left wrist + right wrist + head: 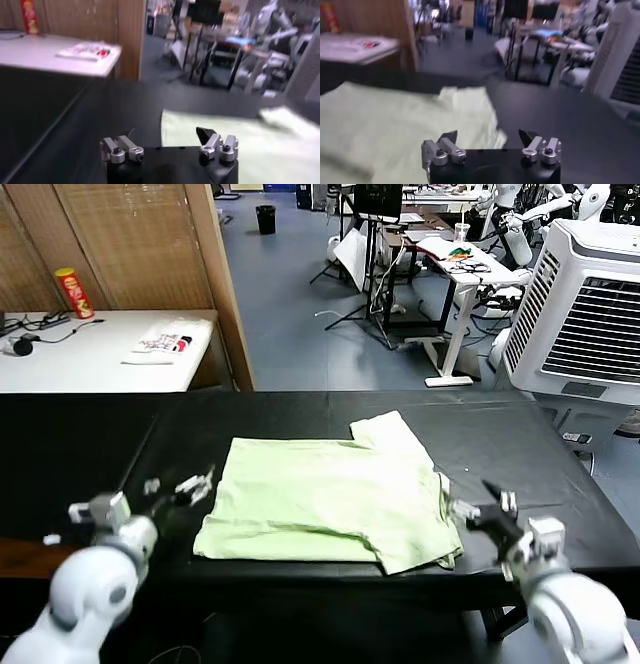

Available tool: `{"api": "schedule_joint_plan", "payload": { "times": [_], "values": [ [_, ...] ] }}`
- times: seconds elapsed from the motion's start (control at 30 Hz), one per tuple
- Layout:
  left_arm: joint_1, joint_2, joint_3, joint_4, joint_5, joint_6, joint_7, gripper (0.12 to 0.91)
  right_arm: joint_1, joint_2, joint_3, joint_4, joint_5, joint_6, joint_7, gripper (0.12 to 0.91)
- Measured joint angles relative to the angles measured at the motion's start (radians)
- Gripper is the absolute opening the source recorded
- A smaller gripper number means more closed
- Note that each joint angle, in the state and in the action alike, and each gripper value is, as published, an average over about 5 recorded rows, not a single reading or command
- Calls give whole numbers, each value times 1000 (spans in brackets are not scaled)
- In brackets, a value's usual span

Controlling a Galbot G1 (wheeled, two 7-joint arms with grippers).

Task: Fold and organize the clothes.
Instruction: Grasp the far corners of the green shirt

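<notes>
Pale green shirt (pixel 330 499) lies folded on the black surface (pixel 500 434), roughly at its middle and towards the near edge; outline is a rough rectangle with one layer doubled over, and one flap (pixel 390 434) juts out at the far right corner towards the back. Near right corner of the fabric hangs close to the surface's front edge. Fabric looks flat with soft creases; no collar, buttons or print visible from above. Left gripper (pixel 180 489) sits just off the shirt's left edge, well above the black surface, fingers spread, nothing between them; in the left wrist view the same gripper (pixel 170 145) shows its two fingertips well apart, with the green cloth (pixel 240 145) beginning just beyond. Right gripper (pixel 485 509) sits just beside the shirt's right edge near the front corner, fingers spread and holding nothing; right wrist view confirms the gap in the gripper (pixel 490 140), with shirt (pixel 395 125) lying beyond and to one side. Behind the black surface: a white table (pixel 90 354) carrying a red-and-yellow can (pixel 74 292) and a white printed bag (pixel 165 342), a wooden partition (pixel 215 274), and a large white fan unit (pixel 590 314) at right.
</notes>
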Motion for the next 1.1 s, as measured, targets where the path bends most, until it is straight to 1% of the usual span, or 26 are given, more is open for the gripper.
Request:
{"api": "schedule_joint_plan", "payload": {
  "times": [0.1,0.23,0.37,0.43,0.53,0.7,0.87,1.1],
  "values": [
    [-130,-10,58,117,6,45,23,798,138,22,-75,-136,-19,-39,-6,798],
    [-274,-28,128,272,38,107,49,798,286,55,-157,-302,-32,-80,-26,798],
    [-348,-42,173,385,54,154,74,798,397,93,-215,-447,-34,-92,-41,798],
    [-366,-48,186,424,56,169,81,798,436,110,-232,-506,-32,-94,-48,798],
    [-381,-59,195,466,57,175,90,798,475,134,-247,-576,-27,-94,-53,798],
    [-397,-86,201,508,52,165,109,798,500,164,-253,-645,-26,-96,-54,798],
    [-417,-116,206,539,54,158,109,798,507,175,-253,-677,-29,-95,-57,798],
    [-448,-145,222,579,64,147,109,798,516,188,-250,-706,-39,-92,-75,798]
  ]
}}
